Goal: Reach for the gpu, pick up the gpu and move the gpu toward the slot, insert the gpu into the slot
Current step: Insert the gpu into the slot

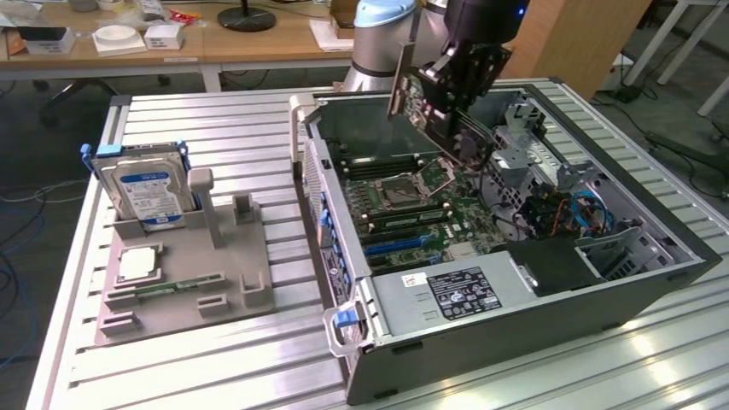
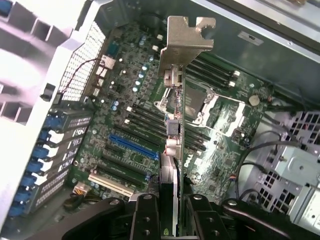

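The gpu [image 1: 439, 115], a thin dark card with a metal bracket, hangs tilted above the open computer case [image 1: 638, 282]. My gripper [image 1: 465, 73] is shut on it from above. In the wrist view the gpu [image 2: 172, 145] is edge-on between my gripper [image 2: 172, 220] fingers, its silver bracket [image 2: 187, 35] pointing away from me. It is held over the motherboard, apart from it. The blue slot [image 2: 132, 146] lies on the board beside the card's edge. In the exterior view the same blue slot [image 1: 399, 243] is below and nearer the camera than the card.
A grey holder [image 1: 171, 273] on the slatted table carries a silver blue-labelled hard drive [image 1: 148, 192], a small green memory stick [image 1: 177, 286] and a square chip [image 1: 137, 263]. Inside the case are drive cages and cables [image 1: 569, 213] and a grey power supply [image 1: 456, 290].
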